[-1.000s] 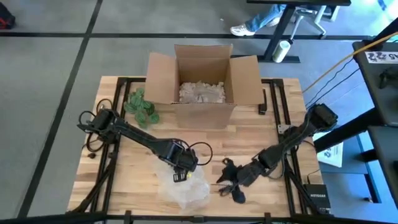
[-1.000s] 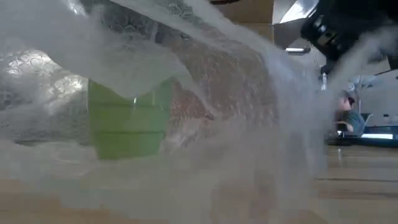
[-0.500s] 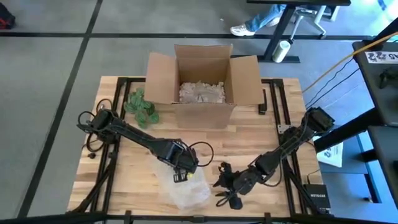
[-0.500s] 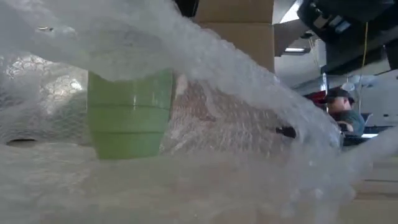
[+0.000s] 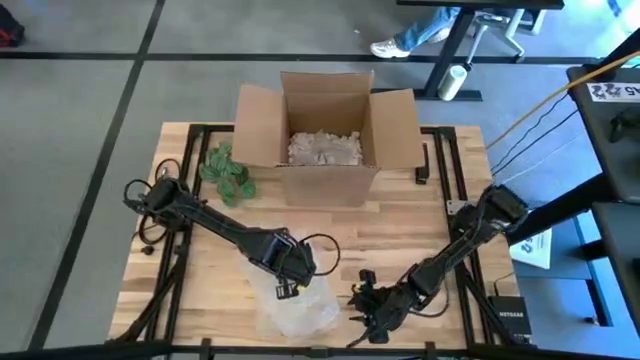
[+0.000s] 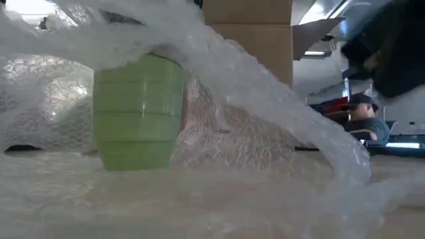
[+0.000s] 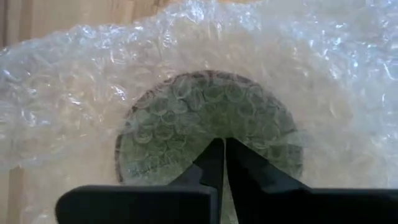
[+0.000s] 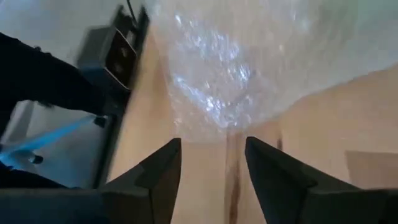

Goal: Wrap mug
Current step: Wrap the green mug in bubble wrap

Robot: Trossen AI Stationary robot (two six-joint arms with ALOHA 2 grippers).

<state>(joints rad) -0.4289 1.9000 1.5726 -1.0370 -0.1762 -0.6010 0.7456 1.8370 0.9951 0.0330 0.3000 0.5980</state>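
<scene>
bubble wrap (image 5: 297,305) covers green mug (image 6: 138,111), pinched by left gripper (image 7: 219,163); right gripper (image 8: 211,163) gapes; black box reads "NETGEAR".

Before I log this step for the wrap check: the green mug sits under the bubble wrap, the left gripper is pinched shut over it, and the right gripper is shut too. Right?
Not quite. The right gripper is open: the right wrist view shows its fingers spread with bare table between them. The rest holds: the green mug sits under the bubble wrap, and the left gripper is pinched shut over it.
</scene>
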